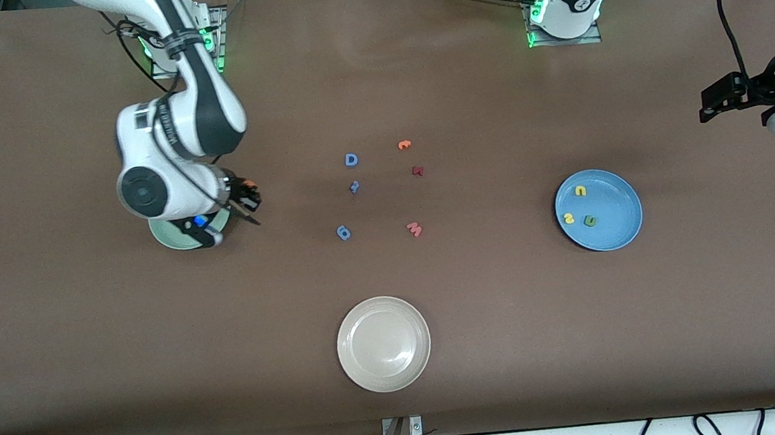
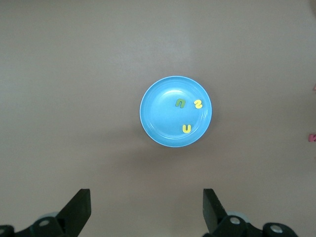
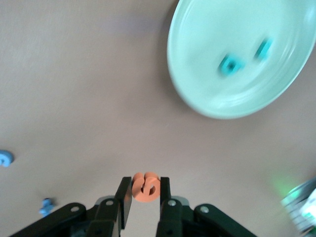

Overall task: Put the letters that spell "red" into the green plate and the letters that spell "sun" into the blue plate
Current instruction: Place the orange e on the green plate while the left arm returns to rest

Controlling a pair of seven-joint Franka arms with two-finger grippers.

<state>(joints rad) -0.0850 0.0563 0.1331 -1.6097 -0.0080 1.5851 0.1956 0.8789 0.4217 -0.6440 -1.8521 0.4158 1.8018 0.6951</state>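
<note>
The brown counter (image 1: 86,364) carries three round shallow plates. The medium-blue plate (image 1: 598,210) lies toward the left arm's end and holds three tiny foam letters: a yellow "s" (image 1: 568,219), a yellow "u" (image 1: 580,191) and a green "n" (image 1: 589,221). The pale mint-green plate (image 1: 170,237) lies toward the right arm's end, mostly hidden under that arm in the front view; the right wrist view shows two teal foam letters (image 3: 230,64) in it, too blurred to read. A beige plate (image 1: 383,344) sits nearest the front camera, mid-counter.

The right end effector (image 1: 246,195) hangs over the bare counter just beside the green plate, its fingers closed on the orange round foam "e" (image 3: 145,187). The left end effector (image 2: 147,210) waits high over the counter near the blue plate, fingers spread wide, holding nothing.

Loose mid-counter: a blue capital "D" (image 1: 351,159), a small blue letter (image 1: 354,187), a blue round letter (image 1: 343,233), an orange letter (image 1: 404,145), a dark red letter (image 1: 417,170) and a pink "w" (image 1: 415,229).
</note>
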